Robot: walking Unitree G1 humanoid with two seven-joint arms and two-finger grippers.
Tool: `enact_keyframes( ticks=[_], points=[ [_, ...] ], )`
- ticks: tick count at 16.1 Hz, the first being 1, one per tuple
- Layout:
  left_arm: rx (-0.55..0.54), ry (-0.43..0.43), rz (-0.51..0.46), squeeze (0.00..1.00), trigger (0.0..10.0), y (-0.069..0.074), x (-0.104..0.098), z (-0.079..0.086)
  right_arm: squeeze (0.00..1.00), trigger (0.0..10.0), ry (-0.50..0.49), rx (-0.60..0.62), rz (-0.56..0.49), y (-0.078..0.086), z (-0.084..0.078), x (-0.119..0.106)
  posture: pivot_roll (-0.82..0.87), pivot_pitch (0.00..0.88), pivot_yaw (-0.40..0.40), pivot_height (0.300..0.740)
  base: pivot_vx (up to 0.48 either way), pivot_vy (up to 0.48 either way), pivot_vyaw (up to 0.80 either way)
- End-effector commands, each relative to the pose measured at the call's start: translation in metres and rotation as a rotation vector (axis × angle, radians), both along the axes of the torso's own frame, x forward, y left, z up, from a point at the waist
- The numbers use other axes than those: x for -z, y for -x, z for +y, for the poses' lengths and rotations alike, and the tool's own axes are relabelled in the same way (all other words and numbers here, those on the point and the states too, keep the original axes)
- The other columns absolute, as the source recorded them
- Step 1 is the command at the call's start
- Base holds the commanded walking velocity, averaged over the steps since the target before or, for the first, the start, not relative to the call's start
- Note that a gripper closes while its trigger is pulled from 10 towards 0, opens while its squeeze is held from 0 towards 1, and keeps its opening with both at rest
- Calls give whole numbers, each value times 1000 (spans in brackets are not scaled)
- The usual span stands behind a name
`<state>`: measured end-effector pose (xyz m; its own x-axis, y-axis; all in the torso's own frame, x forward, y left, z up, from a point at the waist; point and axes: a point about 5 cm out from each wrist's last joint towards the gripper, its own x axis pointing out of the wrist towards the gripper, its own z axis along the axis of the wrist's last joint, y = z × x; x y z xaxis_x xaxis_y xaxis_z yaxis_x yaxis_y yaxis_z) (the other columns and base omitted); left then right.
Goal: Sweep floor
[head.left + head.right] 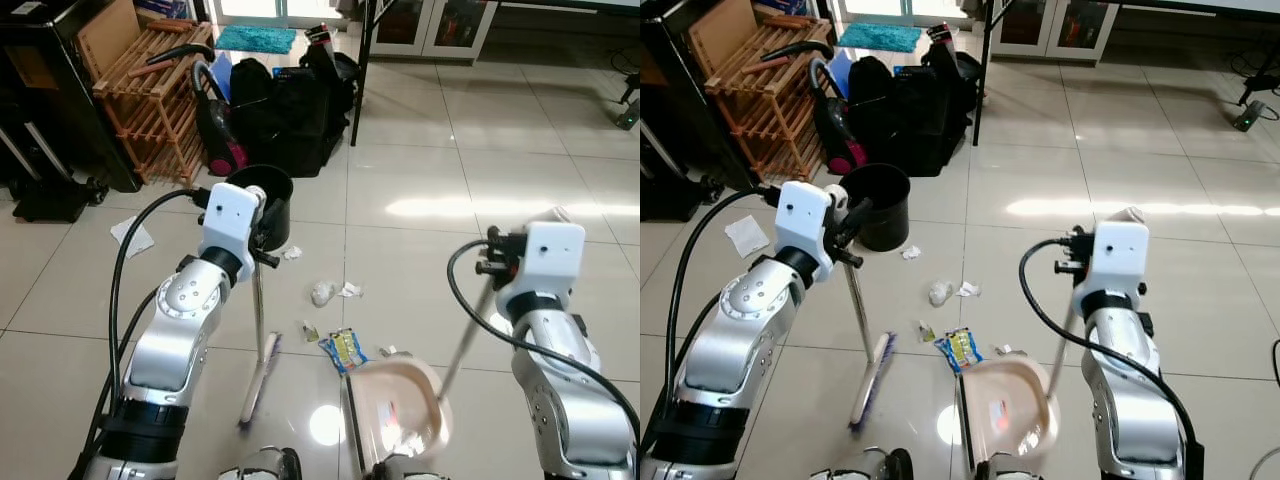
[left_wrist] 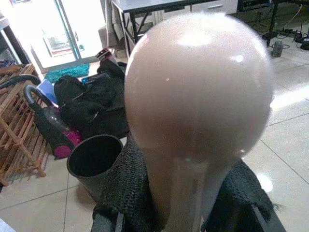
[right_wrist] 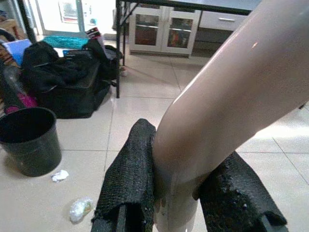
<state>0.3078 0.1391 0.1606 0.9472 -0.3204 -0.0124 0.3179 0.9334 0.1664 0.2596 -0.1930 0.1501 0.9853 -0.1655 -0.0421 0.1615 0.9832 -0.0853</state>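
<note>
- left gripper clamped shut around the broom handle just under its rounded top knob; high grip likely gives swing leverage.
- broom head on the tiles at about 9 o'clock from the dustpan, tilted, bristles down, positioned to push litter toward the pan.
- right gripper closed tight on the dustpan handle; handle leans so the pan sits flat on the floor, mouth facing the litter.
- litter: snack wrapper touching the pan's lip at 11 o'clock; crumpled white scraps further out at 12; small bits already inside the pan.
- black bin well apart at 11 o'clock, paper at 9–10 o'clock beyond the broom.
- judgement: mid-task, wrapper goes in next; thin foil may slide under the lip.
</note>
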Motion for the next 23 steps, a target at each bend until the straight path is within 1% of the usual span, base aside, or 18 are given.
enact_keyframes(
  ticks=[1, 3, 5, 6, 8, 17, 20, 23],
  points=[
    [4, -13, -47, 0, 10000, 1, -7, 0, 0, 10000, 0, 24, -57, 1, -6, -8, -84, 141, -6, 740, 322, 0, 0],
    [7, -6, -49, 0, 10000, 1, -8, -1, 0, 10000, 1, 19, -69, -1, -5, -11, -83, 141, -1, 740, 345, 0, 0],
    [13, -6, -57, 0, 10000, -1, -9, -2, 0, 10000, -55, 40, -67, -3, -6, -10, -80, 139, 4, 740, 362, 0, 0],
    [15, -5, -58, 0, 10000, -1, -10, -2, 0, 10000, -62, 43, -66, -3, -6, -9, -80, 139, 4, 740, 368, 0, 0],
    [19, -6, -64, 0, 10000, -2, -11, -2, 0, 10000, -58, 35, -68, -4, -5, -9, -77, 139, 7, 740, 368, 0, -463],
    [32, -20, -69, 0, 10000, -2, -11, 0, 0, 10000, -53, 9, -81, -4, 1, -6, -65, 127, 16, 740, 367, 0, 0],
    [34, -39, -84, 0, 10000, -1, -7, -1, 0, 10000, -50, 26, -90, -8, 0, -5, -59, 125, 18, 740, 0, 0, 0],
    [46, -70, -119, 0, 10000, -1, 5, -4, 0, 10000, -64, 41, -116, -18, 1, 4, -35, 132, 7, 740, 0, 0, 0]
  ],
)
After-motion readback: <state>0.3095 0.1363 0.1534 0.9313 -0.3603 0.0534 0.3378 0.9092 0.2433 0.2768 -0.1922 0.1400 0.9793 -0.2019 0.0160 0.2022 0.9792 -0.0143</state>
